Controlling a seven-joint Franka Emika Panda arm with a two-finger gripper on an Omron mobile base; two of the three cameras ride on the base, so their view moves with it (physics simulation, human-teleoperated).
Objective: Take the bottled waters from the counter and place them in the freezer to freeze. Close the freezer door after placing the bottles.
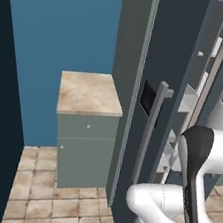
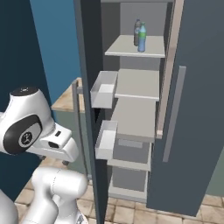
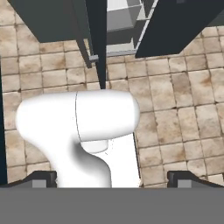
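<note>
Both bottled waters point(image 2: 140, 36) stand together on the freezer's point(image 2: 135, 109) top shelf point(image 2: 131, 49), at twelve o'clock; freezer door point(image 2: 89, 87) ajar; fingers point(image 3: 112, 178) spread wide, holding nothing, above floor tiles point(image 3: 175, 100).

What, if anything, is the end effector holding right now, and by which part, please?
Nothing is held: the end effector is open, its fingertips wide apart over floor tiles. Both bottled waters stand on the freezer's top shelf.

Two bottled waters, light blue point(image 2: 142, 38) and smoky grey point(image 2: 136, 31), are seen upright, side by side, on the freezer's upper shelf point(image 2: 124, 49). Lower shelves point(image 2: 135, 85) are bare.
</note>
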